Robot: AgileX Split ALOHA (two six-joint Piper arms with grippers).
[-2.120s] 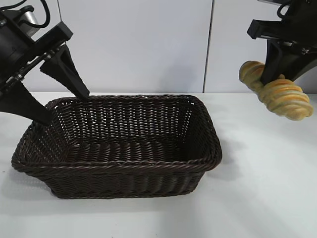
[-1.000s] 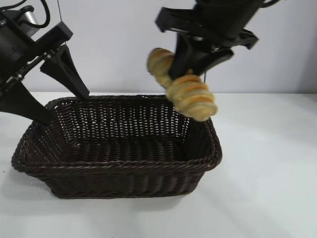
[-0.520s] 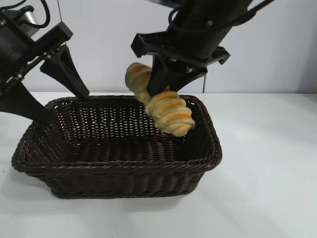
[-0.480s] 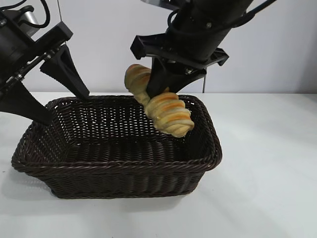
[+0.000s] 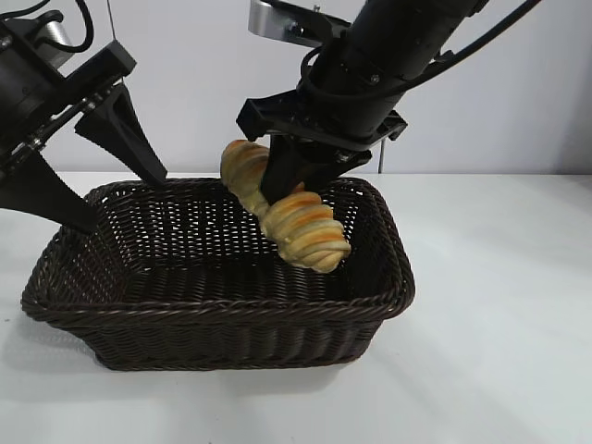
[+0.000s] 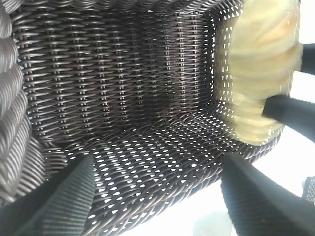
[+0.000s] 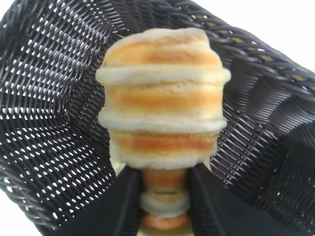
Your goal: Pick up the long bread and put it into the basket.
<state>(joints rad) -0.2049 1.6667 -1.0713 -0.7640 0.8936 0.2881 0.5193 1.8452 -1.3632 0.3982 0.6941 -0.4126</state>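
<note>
The bread is clamped mid-length between the right gripper fingers, hanging tilted inside the basket, seemingly (depth unclear) off its floor. The left gripper is held spread at the rim.

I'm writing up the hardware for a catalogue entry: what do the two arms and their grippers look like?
Both arms are matte black. The left gripper has two long, tapering, wedge-shaped fingers with ribbed inner faces, a silver-grey cylinder and black cables above. The right gripper hangs from a bulky black wrist with a flat crossbar, looping black cables and a light grey block on top. No markings are visible.
</note>
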